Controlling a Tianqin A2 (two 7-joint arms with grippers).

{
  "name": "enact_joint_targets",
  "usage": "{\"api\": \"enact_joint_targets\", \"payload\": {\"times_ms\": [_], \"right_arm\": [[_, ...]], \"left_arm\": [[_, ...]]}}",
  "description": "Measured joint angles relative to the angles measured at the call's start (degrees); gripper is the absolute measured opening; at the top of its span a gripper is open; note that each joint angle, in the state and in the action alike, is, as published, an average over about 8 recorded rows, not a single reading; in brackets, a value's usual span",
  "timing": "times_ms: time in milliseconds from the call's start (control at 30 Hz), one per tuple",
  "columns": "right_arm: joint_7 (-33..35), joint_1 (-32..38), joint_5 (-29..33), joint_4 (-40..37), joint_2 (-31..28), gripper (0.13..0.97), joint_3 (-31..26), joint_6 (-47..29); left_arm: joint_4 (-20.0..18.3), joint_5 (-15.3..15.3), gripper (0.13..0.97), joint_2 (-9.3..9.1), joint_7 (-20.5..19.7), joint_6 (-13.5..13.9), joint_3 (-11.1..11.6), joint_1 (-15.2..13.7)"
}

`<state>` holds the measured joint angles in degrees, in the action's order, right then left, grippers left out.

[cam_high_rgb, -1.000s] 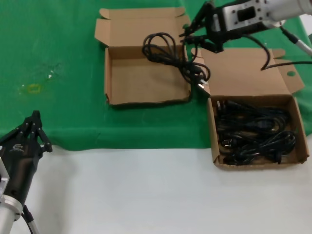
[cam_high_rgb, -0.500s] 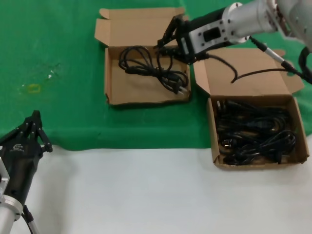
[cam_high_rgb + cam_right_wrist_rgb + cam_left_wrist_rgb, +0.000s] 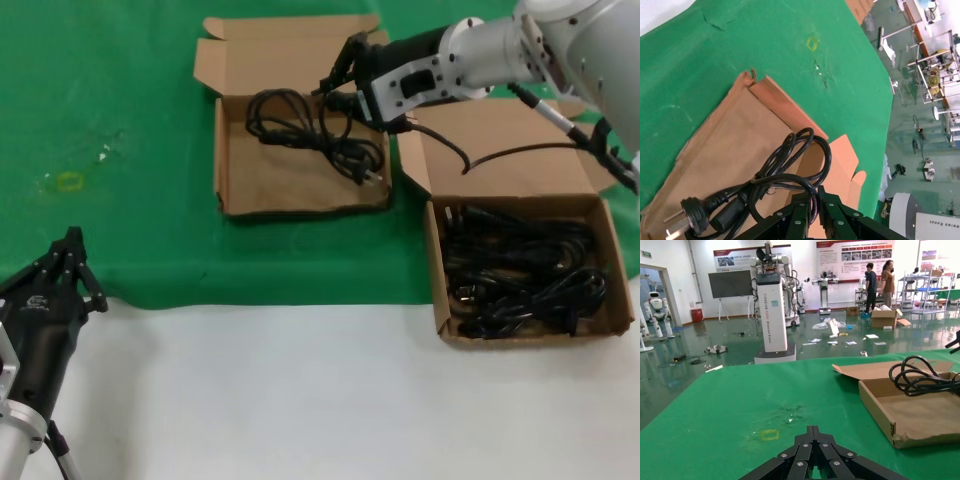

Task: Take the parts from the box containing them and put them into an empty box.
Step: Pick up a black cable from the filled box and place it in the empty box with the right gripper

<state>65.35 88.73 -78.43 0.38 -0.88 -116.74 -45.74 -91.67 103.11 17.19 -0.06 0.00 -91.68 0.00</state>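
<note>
One left end effector (image 3: 68,262) sits parked at lower left, fingers together. At upper centre, the right end effector (image 3: 338,85) grips a power cord (image 3: 310,125) hanging over the smaller box (image 3: 228,180): placing step. Next comes releasing it, then returning to the remaining cords (image 3: 520,275) in the larger box (image 3: 440,300) at right.

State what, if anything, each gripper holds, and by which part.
The right gripper is shut on a power cord, pinching a loop of its coil over the left box. The left gripper holds nothing.
</note>
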Motion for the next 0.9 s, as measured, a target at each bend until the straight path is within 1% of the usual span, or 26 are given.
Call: {"api": "enact_joint_targets", "payload": {"times_ms": [600, 900], "right_arm": [[4.46, -1.77, -2.26, 0.08, 0.83, 0.179, 2.00, 1.58], [4.22, -2.11, -2.02, -0.01, 0.59, 0.245, 1.84, 2.01]], "left_arm": [[0.00, -0.01, 0.144, 0.00, 0.02, 0.00, 0.00, 0.00], [0.00, 0.00, 0.144, 0.00, 0.03, 0.00, 0.00, 0.00]]}}
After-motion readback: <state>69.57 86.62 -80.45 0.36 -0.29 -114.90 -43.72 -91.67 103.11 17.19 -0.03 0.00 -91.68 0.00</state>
